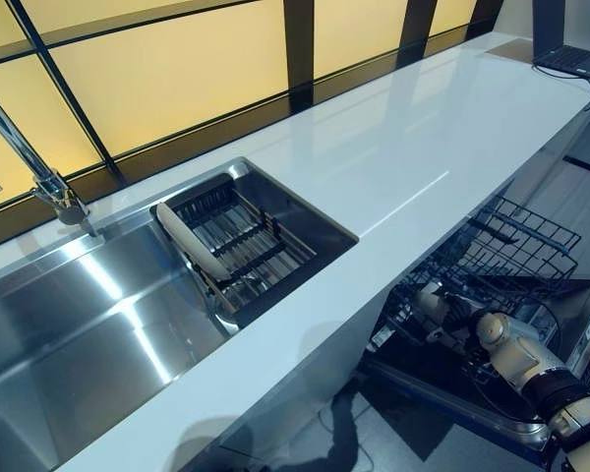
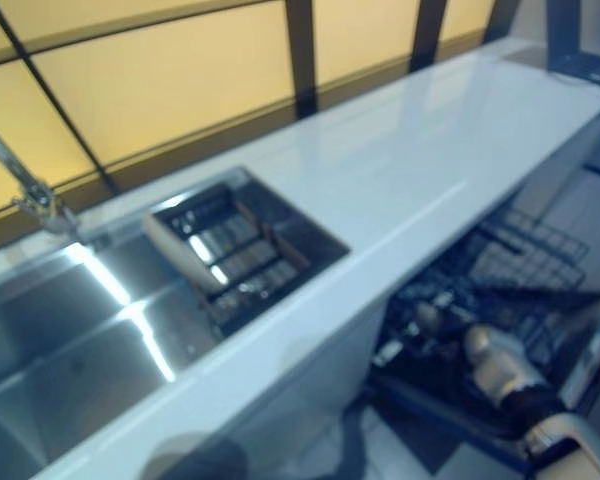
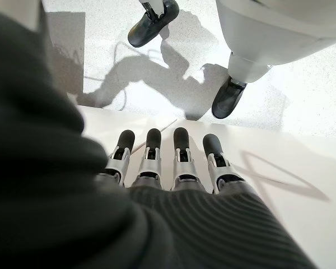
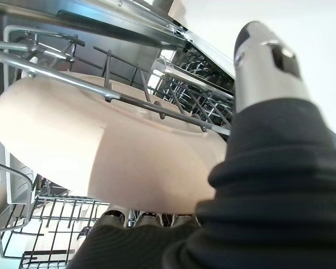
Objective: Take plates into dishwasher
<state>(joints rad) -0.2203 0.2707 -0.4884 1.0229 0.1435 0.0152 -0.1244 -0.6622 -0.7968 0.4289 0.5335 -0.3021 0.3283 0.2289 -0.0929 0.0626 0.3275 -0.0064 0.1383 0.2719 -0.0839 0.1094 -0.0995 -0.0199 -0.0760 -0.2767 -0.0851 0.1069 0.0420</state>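
Note:
A cream plate (image 4: 101,140) sits against my right hand (image 4: 260,67), its rim between the thumb and the fingers hidden behind it. It lies among the wires of the pulled-out dishwasher rack (image 1: 516,246), below the counter on the right. In the eye views my right hand (image 1: 450,313) reaches low into that rack. A second cream plate (image 1: 192,241) stands on edge in the dark drainer basket (image 1: 270,258) in the sink. My left hand (image 3: 182,162) shows only in its wrist view, fingers straight over a white surface.
The long white counter (image 1: 423,147) runs to the far right, where a laptop (image 1: 570,59) sits. A steel sink basin (image 1: 79,324) with a faucet (image 1: 39,167) is on the left. The open dishwasher door (image 1: 452,403) lies low by the floor.

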